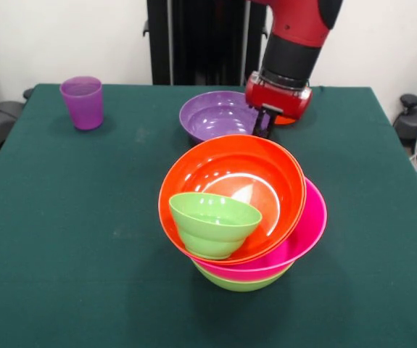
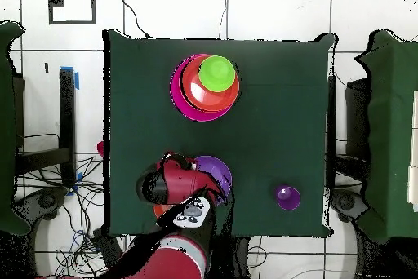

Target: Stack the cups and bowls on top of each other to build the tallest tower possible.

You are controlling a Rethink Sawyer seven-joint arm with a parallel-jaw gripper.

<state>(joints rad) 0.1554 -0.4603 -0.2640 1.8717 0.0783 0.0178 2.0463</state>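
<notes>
Currently, tool (image 1: 264,130) at purple bowl's (image 1: 214,116) rim, grip state unclear, tower (image 1: 241,210) leaning, purple cup (image 1: 82,102) apart.

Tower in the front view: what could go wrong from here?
1. The tower leans: the orange bowl sits tilted and off-centre on the pink bowl, so another piece may slide it off.
2. The small green bowl rests against the orange rim, not centred, and may tip out.
3. The pincer is at the purple bowl, close behind the tower; lifting it could knock the tower.
</notes>
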